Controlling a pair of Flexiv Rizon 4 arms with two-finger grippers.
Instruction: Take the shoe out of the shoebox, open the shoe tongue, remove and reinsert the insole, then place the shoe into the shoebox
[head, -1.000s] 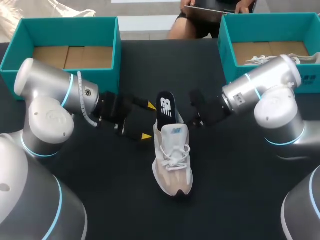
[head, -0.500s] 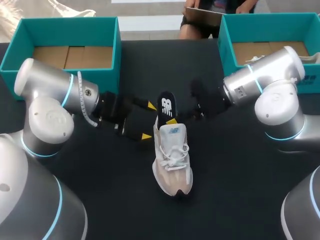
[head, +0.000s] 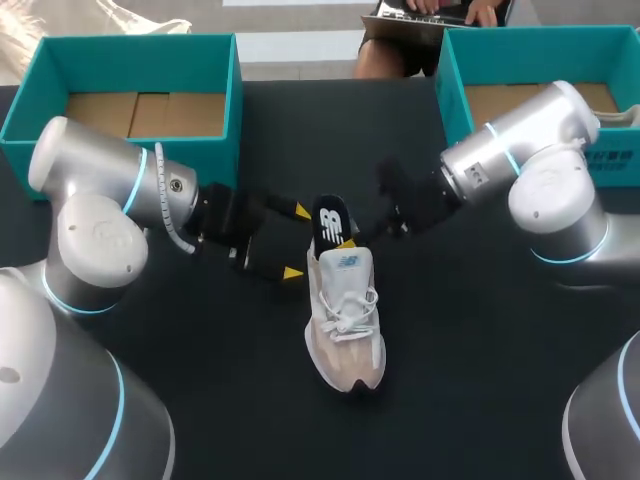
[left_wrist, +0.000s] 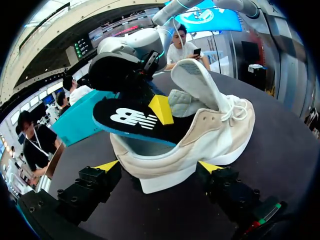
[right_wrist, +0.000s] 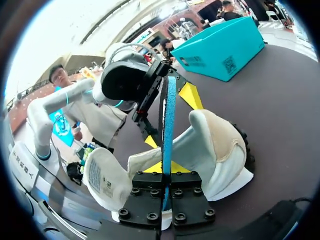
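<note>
A pale beige and white shoe (head: 345, 330) stands on its sole in the middle of a black counter (head: 240, 400), outside both boxes, with its toe toward the robot and its heel away. Its tongue (left_wrist: 196, 82) is pulled up and forward, which leaves the mouth of the shoe wide open. A black insole (left_wrist: 132, 120) with a blue edge slants up out of the heel opening, its front part hidden inside the shoe. The right end effector (head: 343, 240), reaching in from the right, is clamped on the exposed part of the insole; the right wrist view shows the insole edge-on, pinched between its two fingers. Holding it there probably lets the arm slide the insole along the length of the shoe. The left end effector (head: 297, 242) sits low beside the heel with its fingers (left_wrist: 106, 166) spread wide, one yellow tip past the heel and the other by the shoe's flank; whether either touches cannot be told. This looks like a bracing stance, meant to stop the light shoe sliding or lifting with the insole. A teal left shoebox (head: 130, 48) and right shoebox (head: 530, 42) sit at the far corners, well apart from the shoe. The insole step appears to be in hand; returning the shoe to a box is not yet done
</note>
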